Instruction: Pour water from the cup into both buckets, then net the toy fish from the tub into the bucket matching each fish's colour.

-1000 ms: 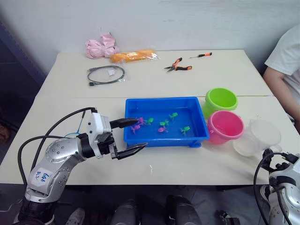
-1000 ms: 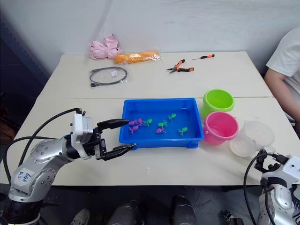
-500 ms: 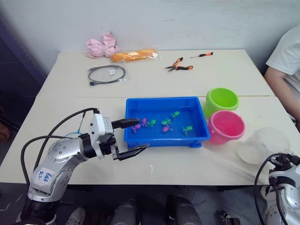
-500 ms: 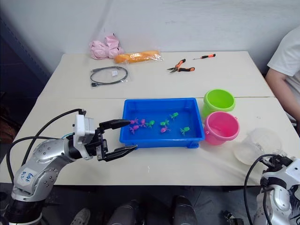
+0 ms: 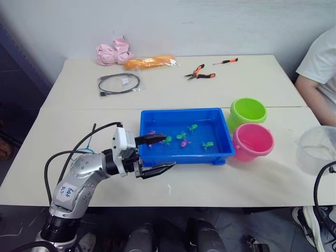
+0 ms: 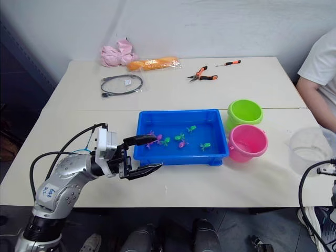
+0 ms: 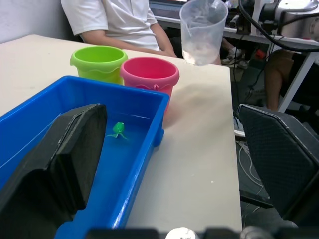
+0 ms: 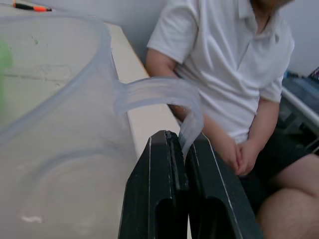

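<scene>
The clear cup [image 5: 317, 148] hangs in the air off the table's right edge, its handle [image 8: 164, 93] pinched between the shut fingers of my right gripper [image 8: 185, 144]. A little water shows in its bottom [image 7: 200, 50]. The blue tub [image 5: 186, 112] holds several pink and green toy fish [image 5: 184, 138] in water. Right of it stand the lime green bucket [image 5: 248, 112] and, nearer me, the pink bucket [image 5: 253, 142]. My left gripper [image 5: 167, 152] is open at the tub's front left corner, one finger over the rim, holding nothing.
At the back of the table lie a coiled black cable [image 5: 118, 83], orange-handled pliers [image 5: 199, 73], a small screwdriver [image 5: 226, 61], a pink cloth [image 5: 113, 52] and an orange packet [image 5: 149, 63]. A person in a white shirt [image 5: 317, 68] sits at the right side.
My right gripper closed on the cup's handle and raised the cup off the table, up and to the right. My left gripper shifted right, closer to the tub's corner.
</scene>
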Robot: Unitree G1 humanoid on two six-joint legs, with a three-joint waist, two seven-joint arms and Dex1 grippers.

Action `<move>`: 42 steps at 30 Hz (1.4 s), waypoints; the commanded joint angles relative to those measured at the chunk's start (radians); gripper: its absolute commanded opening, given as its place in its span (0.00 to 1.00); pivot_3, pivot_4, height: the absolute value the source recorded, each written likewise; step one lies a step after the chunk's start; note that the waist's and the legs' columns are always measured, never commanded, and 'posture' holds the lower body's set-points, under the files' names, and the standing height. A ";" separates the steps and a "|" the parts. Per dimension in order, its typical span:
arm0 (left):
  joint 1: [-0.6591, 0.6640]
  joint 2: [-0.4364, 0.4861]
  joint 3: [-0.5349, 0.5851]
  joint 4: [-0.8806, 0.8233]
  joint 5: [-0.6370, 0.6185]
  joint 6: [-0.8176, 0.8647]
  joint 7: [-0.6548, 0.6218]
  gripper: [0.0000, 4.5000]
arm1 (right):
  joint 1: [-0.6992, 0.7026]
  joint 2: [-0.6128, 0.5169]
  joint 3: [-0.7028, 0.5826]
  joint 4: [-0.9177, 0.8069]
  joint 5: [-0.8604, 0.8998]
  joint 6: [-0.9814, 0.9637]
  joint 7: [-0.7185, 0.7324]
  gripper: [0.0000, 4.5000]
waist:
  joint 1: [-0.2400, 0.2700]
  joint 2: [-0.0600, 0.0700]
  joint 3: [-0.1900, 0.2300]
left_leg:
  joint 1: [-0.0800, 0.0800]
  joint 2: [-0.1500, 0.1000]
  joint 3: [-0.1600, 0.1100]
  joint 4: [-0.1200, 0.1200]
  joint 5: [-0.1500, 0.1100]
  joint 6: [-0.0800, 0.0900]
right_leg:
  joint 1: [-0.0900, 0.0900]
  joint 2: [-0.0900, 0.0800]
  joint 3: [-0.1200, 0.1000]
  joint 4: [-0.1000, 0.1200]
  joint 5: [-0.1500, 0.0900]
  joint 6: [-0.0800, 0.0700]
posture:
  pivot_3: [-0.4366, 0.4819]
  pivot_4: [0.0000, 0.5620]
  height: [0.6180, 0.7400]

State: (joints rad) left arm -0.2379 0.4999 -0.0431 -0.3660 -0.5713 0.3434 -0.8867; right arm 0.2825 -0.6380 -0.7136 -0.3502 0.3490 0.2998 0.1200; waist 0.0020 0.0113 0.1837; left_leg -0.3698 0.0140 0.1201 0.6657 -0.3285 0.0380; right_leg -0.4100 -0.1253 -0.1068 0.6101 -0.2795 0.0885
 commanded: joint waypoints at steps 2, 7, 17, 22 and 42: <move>-0.029 -0.030 -0.027 0.031 0.025 -0.044 -0.018 1.00 | -0.008 -0.077 0.023 -0.097 -0.141 -0.009 0.018 0.01 | 0.001 0.000 0.000 | 0.000 0.000 0.000 0.000 0.000 0.000 | 0.000 0.001 0.000 0.000 0.000 0.000 | 0.48 0.27 1.00; -0.049 -0.057 -0.038 0.048 0.039 -0.054 -0.014 1.00 | -0.043 -0.128 0.073 -0.096 -0.220 0.007 0.062 0.01 | 0.001 -0.001 0.000 | 0.000 0.000 0.000 0.000 0.000 0.000 | 0.000 0.002 0.000 -0.001 0.000 0.001 | 0.48 0.27 1.00; -0.037 -0.065 -0.035 0.025 0.053 -0.050 0.012 1.00 | -0.154 -0.150 0.176 -0.035 -0.370 0.004 0.079 0.01 | 0.001 -0.001 0.001 | -0.001 0.000 0.000 0.001 0.001 0.000 | 0.000 0.008 0.002 -0.001 0.001 0.001 | 0.48 0.27 1.00; -0.031 -0.069 -0.038 0.013 0.054 -0.049 0.026 1.00 | -0.189 -0.139 0.206 -0.010 -0.441 -0.009 0.057 0.01 | 0.002 -0.001 0.001 | -0.001 0.001 0.000 0.001 0.001 0.000 | 0.000 0.008 0.002 -0.001 0.001 0.001 | 0.48 0.27 1.00; -0.028 -0.069 -0.040 0.004 0.059 -0.049 0.045 1.00 | -0.285 -0.197 0.291 0.138 -0.621 -0.159 0.073 0.01 | -0.001 -0.001 0.001 | -0.001 0.001 0.001 0.001 0.003 -0.001 | 0.000 0.009 0.002 -0.001 0.001 0.001 | 0.48 0.27 1.00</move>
State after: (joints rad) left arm -0.2664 0.4338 -0.0880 -0.3196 -0.5088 0.3053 -0.8430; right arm 0.0138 -0.8075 -0.3985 -0.1952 -0.2527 0.1711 0.1963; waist 0.0015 0.0103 0.1843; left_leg -0.3704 0.0148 0.1207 0.6671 -0.3259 0.0374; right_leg -0.4099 -0.1164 -0.1050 0.6090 -0.2788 0.0898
